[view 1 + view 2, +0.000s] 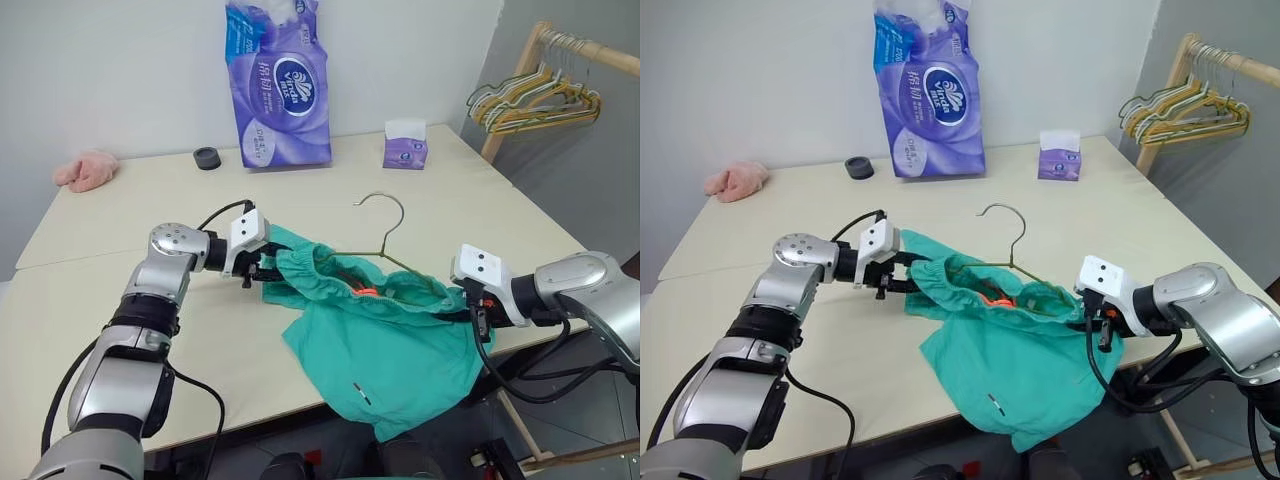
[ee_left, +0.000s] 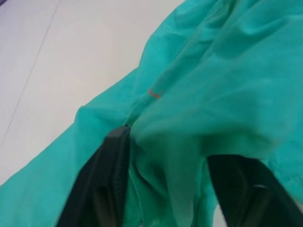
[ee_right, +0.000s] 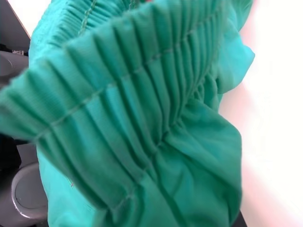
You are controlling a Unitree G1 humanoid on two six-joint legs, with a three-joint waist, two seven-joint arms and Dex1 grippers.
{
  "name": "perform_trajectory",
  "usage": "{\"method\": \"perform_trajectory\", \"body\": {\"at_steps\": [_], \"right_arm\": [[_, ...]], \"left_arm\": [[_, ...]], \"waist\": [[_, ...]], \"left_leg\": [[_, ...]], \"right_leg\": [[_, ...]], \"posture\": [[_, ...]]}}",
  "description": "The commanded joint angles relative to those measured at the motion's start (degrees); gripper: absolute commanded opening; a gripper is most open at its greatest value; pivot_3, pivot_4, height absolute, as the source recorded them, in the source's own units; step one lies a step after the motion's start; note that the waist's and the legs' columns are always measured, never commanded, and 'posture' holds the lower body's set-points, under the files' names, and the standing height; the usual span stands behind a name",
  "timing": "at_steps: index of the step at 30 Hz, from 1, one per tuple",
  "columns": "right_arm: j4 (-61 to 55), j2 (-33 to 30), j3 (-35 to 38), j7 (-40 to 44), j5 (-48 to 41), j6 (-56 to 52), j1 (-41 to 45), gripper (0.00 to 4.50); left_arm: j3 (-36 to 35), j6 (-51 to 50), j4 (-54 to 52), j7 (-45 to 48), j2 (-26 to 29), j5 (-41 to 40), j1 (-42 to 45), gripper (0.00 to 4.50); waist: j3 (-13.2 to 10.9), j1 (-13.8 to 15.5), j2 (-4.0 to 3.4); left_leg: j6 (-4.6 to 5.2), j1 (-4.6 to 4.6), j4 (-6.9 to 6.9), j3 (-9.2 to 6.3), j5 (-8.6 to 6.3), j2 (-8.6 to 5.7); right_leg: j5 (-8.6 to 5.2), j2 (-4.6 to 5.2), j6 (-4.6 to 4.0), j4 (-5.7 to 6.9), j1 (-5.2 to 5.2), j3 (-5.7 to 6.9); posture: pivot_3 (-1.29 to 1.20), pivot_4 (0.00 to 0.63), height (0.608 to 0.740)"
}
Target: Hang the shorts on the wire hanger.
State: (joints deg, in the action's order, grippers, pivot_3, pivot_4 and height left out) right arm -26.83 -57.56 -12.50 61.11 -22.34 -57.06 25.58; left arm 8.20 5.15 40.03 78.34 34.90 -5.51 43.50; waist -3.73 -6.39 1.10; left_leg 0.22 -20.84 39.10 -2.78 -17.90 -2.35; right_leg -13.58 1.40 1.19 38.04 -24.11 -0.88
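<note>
Teal shorts [image 1: 385, 340] hang over your counter's [image 1: 120, 250] near edge, with the wire hanger [image 1: 385, 235] threaded into the waistband, hook up. Your left hand [image 1: 262, 268] has its fingers [image 2: 106, 179] spread, fabric draped between them. Your right hand [image 1: 474, 312] looks clamped on the waistband's other end, though cloth hides its fingers.

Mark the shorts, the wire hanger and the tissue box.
shorts [image 1: 395, 350]: left eye view, flat fabric below the waistband.
wire hanger [image 1: 385, 196]: left eye view, top of the curved hook.
tissue box [image 1: 405, 153]: left eye view, purple front face.
</note>
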Motion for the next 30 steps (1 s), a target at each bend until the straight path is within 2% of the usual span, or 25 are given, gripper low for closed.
{"method": "perform_trajectory", "body": {"at_steps": [1,6,10,14,17,20,24,30], "right_arm": [[-1.35,0.47,3.81,-1.59,-2.7,-2.8,0.05,0.0],[-5.5,0.55,11.39,-4.37,-7.12,-6.14,-8.5,0.0],[-8.62,3.14,18.55,-9.28,-9.41,-9.81,-15.9,0.0],[-10.0,8.15,25.36,-15.8,-11.77,-18.02,-17.91,0.0],[-12.2,16.72,36.83,-21.43,-13.49,-31.32,-17.52,0.0],[-14.33,20.69,45.89,-25.7,-17.93,-35.44,-19.05,0.0],[-11.19,17.97,55.08,-34.38,-22.38,-35.44,-21.21,0.0],[-3.54,9.57,63.61,-45.59,-31.79,-35.44,-22.61,0.0]], "left_arm": [[-2.14,1.74,-0.88,-1.89,1.38,-0.21,0.67,3.61],[-7.74,-10.2,-6.37,-5.32,1.9,-6.19,1.83,3.61],[-8.22,-18.78,-18.07,-4.63,2.42,-10.09,-2.4,3.61],[-6.76,-23.21,-28.09,-5.83,1.47,-11.79,-6.34,3.61],[-1.81,-27.55,-37.56,-7.57,-2.42,-12.42,-7.72,3.61],[1.2,-32.56,-42.35,-9.95,-6.31,-13.27,-6.4,3.61],[6.28,-33.56,-44.29,-12.48,-10.54,-11.12,-3.52,3.61],[10.03,-31.7,-42.56,-17.63,-18.09,-8.94,0.48,3.61]], "waist": [[0.0,-0.01,0.01],[-0.04,0.31,0.06],[-0.04,0.41,0.06],[-0.05,0.35,0.03],[-0.08,0.48,0.04],[-0.14,1.39,-0.05],[-0.26,0.66,-0.3],[-0.41,-1.27,-0.53]], "left_leg": [[0.0,0.0,0.0,-0.01,0.0,0.0],[0.01,-0.04,0.0,-0.03,-0.01,0.01],[0.02,-0.02,0.0,-0.03,-0.01,0.01],[0.01,0.05,0.0,-0.01,-0.01,0.01],[0.01,0.04,-0.01,-0.02,-0.01,0.02],[0.03,0.0,0.02,-0.02,-0.01,-0.03],[0.04,0.05,0.0,0.06,-0.02,-0.03],[0.18,0.27,-0.09,0.17,-0.09,0.03]], "right_leg": [[0.0,0.0,0.0,0.0,0.0,0.0],[0.0,0.0,0.0,-0.01,0.0,0.03],[0.0,0.01,0.01,-0.01,0.03,0.01],[0.01,0.01,0.02,0.04,0.06,-0.03],[0.01,0.0,0.02,0.03,0.06,-0.02],[0.03,0.04,0.06,-0.02,0.1,-0.03],[0.04,0.0,0.08,-0.01,0.11,-0.09],[-0.05,-0.2,0.21,-0.3,0.64,-0.14]], "posture": [[-0.2,0.038,0.74],[-0.19,0.05,0.74],[-0.2,0.059,0.74],[-0.23,0.072,0.74],[-0.25,0.081,0.74],[-0.28,0.085,0.74],[-0.31,0.088,0.74],[-0.37,0.09,0.74]]}}
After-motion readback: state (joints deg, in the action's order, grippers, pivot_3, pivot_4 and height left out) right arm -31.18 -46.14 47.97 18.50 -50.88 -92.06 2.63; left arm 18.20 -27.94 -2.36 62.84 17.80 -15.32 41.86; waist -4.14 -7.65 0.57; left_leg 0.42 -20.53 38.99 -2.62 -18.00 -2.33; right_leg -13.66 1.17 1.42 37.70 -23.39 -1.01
